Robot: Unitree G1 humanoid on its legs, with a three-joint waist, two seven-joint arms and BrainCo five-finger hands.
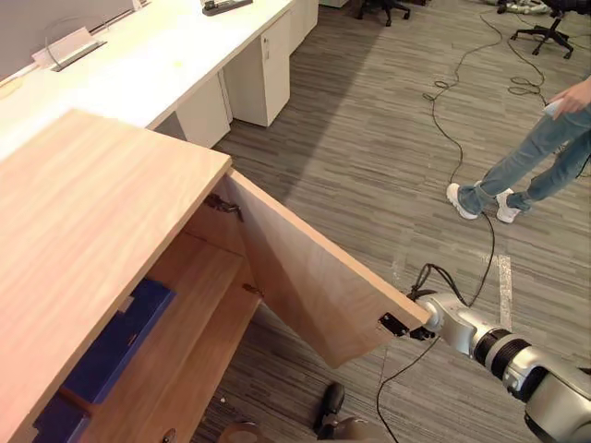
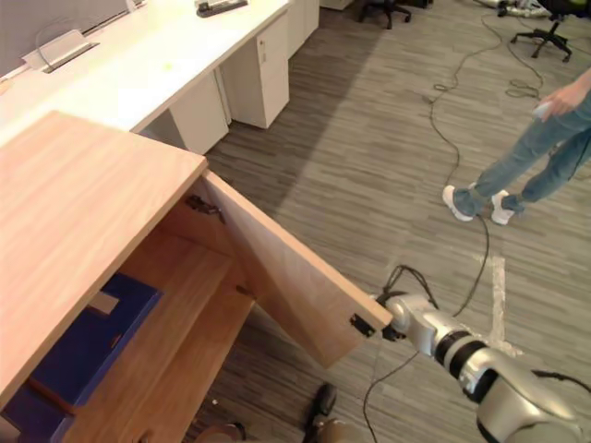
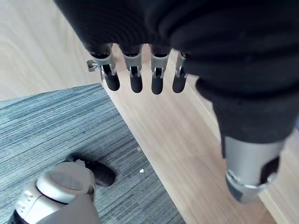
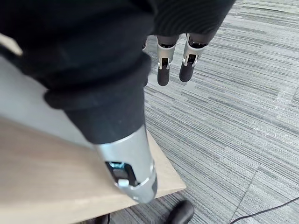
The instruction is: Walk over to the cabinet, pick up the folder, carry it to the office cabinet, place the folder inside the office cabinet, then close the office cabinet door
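Stiff light-wood cabinet door half open, should swing lightly; push at free edge. Right hand there, fingers straight; left hand relaxed, empty.

Head stereo pair looks down on cabinet door & carpet; wrist cams v. close along fingers, also see carpet.
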